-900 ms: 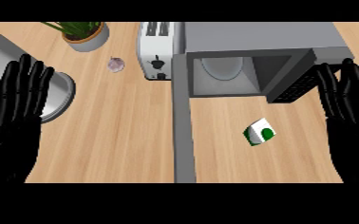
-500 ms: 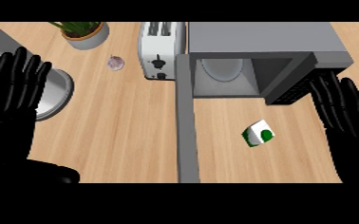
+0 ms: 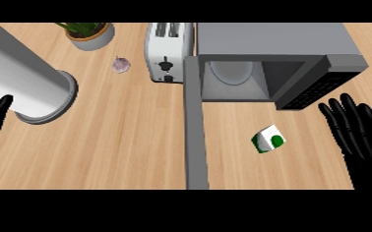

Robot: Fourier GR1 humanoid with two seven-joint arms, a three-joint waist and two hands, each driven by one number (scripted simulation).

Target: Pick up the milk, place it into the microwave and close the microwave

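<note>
The milk [image 3: 268, 139], a small white and green carton, lies tilted on the wooden counter just below the microwave [image 3: 276, 46]. The microwave's door [image 3: 193, 128] stands wide open, seen edge-on as a long grey bar running toward me. A pale round plate [image 3: 232, 72] sits inside the cavity. My right hand [image 3: 353, 129] is open with fingers straight up, to the right of the milk and apart from it. Of my left hand [image 3: 4, 110], only a straight finger shows at the far left edge, holding nothing.
A large silver cylinder [image 3: 33, 86] stands at the left near my left hand. A white toaster [image 3: 169, 51] sits against the microwave's left side, with a garlic bulb [image 3: 120, 65] and a potted plant [image 3: 91, 32] further left.
Both hands have sunk lower and outward; the left one has slid almost out of view. The counter and most of its things appear almost the same as before. The milk has not moved.
</note>
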